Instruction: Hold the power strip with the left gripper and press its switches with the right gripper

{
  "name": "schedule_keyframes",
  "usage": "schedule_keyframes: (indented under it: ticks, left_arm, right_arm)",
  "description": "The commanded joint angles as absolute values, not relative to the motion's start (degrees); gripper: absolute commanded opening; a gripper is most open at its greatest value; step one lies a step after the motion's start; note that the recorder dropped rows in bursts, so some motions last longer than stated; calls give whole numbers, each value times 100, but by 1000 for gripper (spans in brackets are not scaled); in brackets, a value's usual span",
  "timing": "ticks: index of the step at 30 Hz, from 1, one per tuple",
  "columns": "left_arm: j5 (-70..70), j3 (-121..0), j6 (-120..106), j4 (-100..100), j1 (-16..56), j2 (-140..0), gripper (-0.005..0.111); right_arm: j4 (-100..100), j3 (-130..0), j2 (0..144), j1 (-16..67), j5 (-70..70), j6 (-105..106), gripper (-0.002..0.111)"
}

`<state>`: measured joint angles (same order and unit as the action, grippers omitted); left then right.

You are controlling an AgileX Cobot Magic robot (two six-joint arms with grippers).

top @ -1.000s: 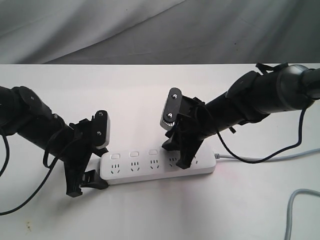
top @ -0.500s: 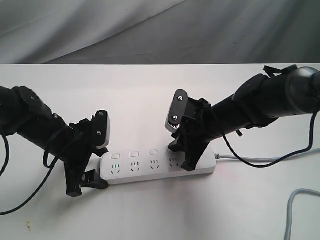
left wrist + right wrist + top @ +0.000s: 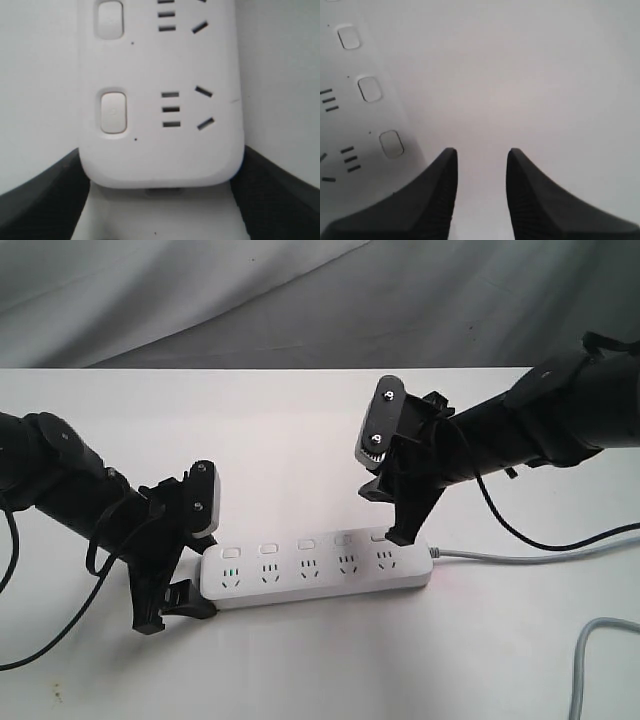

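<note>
- The white table (image 3: 300, 440) bears the power strip (image 3: 315, 578), which lies flat across its middle. All five socket groups face up, with the rounded end on the left and the cord end on the right.
- The left claw (image 3: 175, 608) is clamped on that rounded end. In the left wrist view one black jaw presses each long side of the bar, so the holding half of the task looks done.
- The right claw (image 3: 388, 518) hangs tilted above the cord end and touches nothing. Its jaws stand a little apart and hold nothing. In the right wrist view its tips sit over bare table just beside the strip, not over a button.
- The grey cord (image 3: 520, 558) runs off to the right and lies loose on the table.
- The switches (image 3: 306, 543) form an uncovered row behind the sockets. No picture shows which rockers are already down, so I cannot tell how many presses are left. For any further press, the right claw must come down onto a button.
</note>
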<state>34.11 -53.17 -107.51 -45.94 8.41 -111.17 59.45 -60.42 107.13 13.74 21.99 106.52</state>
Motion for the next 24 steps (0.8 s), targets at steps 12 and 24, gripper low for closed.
schedule_keyframes:
  ticks: [12,24]
  left_arm:
    - [3327,-5263,-10842,-4391,860,-11228,46]
    - [3327,-5263,-10839,-4391,860,-11228,46]
  right_arm:
    - [5911,-5815,10977,1313,2269,10624,32]
    - [5911,-5815,11213,1313,2269,10624,32]
